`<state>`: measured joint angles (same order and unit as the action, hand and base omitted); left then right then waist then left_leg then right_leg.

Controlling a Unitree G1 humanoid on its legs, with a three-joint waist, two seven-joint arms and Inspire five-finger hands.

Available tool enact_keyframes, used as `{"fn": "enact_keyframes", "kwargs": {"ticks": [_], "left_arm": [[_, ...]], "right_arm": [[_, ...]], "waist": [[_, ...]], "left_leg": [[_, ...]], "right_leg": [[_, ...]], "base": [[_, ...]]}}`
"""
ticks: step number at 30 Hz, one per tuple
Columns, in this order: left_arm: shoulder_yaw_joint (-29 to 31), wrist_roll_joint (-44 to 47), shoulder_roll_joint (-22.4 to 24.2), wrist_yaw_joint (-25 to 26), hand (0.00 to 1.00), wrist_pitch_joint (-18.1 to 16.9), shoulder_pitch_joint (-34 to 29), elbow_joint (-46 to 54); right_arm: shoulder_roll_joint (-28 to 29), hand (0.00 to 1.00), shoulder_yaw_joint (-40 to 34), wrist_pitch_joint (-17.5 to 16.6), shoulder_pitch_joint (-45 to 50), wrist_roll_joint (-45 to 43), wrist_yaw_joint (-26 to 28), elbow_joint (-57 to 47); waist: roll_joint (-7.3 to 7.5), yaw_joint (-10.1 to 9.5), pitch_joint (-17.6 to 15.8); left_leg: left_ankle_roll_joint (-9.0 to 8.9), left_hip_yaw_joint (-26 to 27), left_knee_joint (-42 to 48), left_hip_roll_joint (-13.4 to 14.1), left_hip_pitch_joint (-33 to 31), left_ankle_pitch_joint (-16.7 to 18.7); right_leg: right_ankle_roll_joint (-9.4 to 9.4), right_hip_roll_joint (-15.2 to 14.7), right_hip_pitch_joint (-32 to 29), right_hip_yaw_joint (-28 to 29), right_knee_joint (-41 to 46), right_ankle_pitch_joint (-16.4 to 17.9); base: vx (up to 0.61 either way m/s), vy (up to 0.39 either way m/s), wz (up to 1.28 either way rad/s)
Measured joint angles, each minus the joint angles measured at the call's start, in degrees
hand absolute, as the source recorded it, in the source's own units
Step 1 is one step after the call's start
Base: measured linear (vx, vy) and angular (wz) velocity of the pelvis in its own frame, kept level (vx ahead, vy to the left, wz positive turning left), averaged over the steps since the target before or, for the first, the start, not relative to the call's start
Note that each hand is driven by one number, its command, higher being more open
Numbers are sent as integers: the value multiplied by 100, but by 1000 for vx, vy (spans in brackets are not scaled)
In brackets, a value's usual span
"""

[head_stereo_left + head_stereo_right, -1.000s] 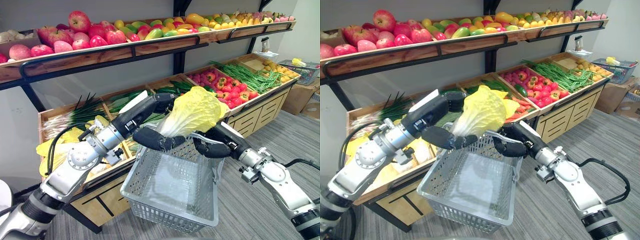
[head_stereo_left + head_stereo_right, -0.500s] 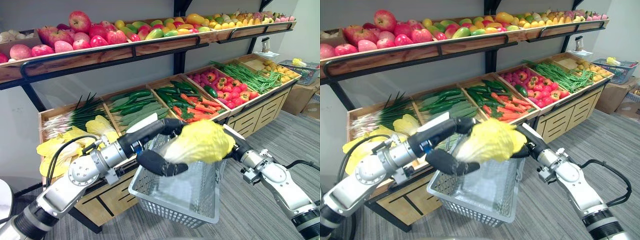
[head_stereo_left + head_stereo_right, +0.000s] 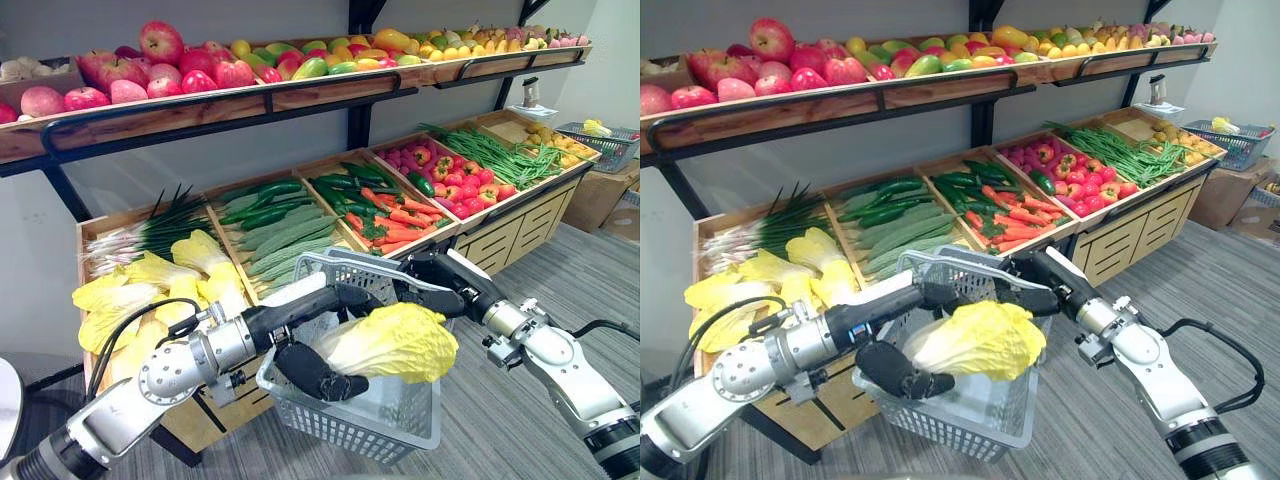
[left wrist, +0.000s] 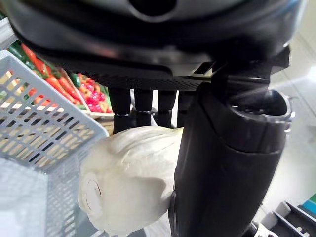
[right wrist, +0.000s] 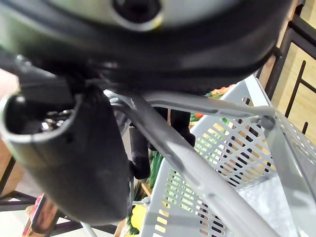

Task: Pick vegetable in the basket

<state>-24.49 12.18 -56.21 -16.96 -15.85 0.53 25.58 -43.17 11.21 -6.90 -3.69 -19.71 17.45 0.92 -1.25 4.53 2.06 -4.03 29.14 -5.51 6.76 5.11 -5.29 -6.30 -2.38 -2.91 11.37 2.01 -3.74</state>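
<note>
Basket (image 3: 400,420) hangs from my right hand (image 3: 445,285), fingers curled round its handle (image 3: 345,262). Cabbage (image 3: 390,340) lies lengthwise left to right over the open top, its stem end clamped in my left hand (image 3: 315,372); the basket floor is directly below.

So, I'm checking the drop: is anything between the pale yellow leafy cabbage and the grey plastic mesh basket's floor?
Nothing visible. The left hand grips the pale yellow leafy cabbage over the open top of the grey plastic mesh basket; the right hand holds the handles at the far rim.
</note>
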Motion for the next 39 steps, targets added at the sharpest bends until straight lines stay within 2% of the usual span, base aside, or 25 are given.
{"fn": "enact_keyframes", "kwargs": {"ticks": [7, 14, 18, 25, 26, 35, 39], "left_arm": [[0, -184, 3, -1, 0, -39, -94, -481], [4, -850, 55, 4, 0, -30, -110, -1355], [59, -1077, 352, 4, 0, -105, -108, -1600], [65, -1361, 604, 10, 0, -184, 2, -1914], [66, -1418, 637, 9, 100, -206, 67, -1990], [74, -1514, 759, 25, 100, -222, 161, -2059], [74, -1512, 772, 24, 100, -153, 242, -2040]], "right_arm": [[-11, 0, 0, 0, 54, -13, 18, -42], [-65, 0, -1, 0, 305, -60, 194, -364], [-174, 0, -1, 4, 367, -71, 231, -509], [-268, 0, -2, 60, 367, -122, 322, -639], [-286, 0, -1, 125, 370, -231, 322, -640], [-300, 0, -5, 166, 451, -318, 320, -699], [-297, 0, -12, 166, 451, -334, 324, -747]], "waist": [[34, 4, -15], [87, 11, -13], [96, 1, -10], [95, 5, -10], [95, 5, -10], [68, 25, -18], [3, 23, -54]], "left_leg": [[-16, 10, 0, 8, -6, 12], [-20, 32, 1, 17, -13, 17], [-29, 44, 1, 20, -20, 27], [-76, 116, 1, 44, -25, 60], [-78, 117, 1, 45, -26, 61], [-66, 116, 2, 57, -25, 53], [-80, 102, 2, 52, -22, 63]], "right_leg": [[0, 8, -1, 4, -23, -1], [25, 25, -13, 29, -38, -17], [32, 32, -29, 42, -37, -11], [18, 74, -88, 129, -23, 9], [29, 76, -90, 130, -23, 6], [50, 89, -87, 130, -24, -3], [50, 83, -85, 120, -5, -1]], "base": [[0, 0, 0], [0, 0, 0], [0, 0, 0], [6, -5, -7], [0, 0, 0], [0, 0, 0], [0, 0, 0]]}}
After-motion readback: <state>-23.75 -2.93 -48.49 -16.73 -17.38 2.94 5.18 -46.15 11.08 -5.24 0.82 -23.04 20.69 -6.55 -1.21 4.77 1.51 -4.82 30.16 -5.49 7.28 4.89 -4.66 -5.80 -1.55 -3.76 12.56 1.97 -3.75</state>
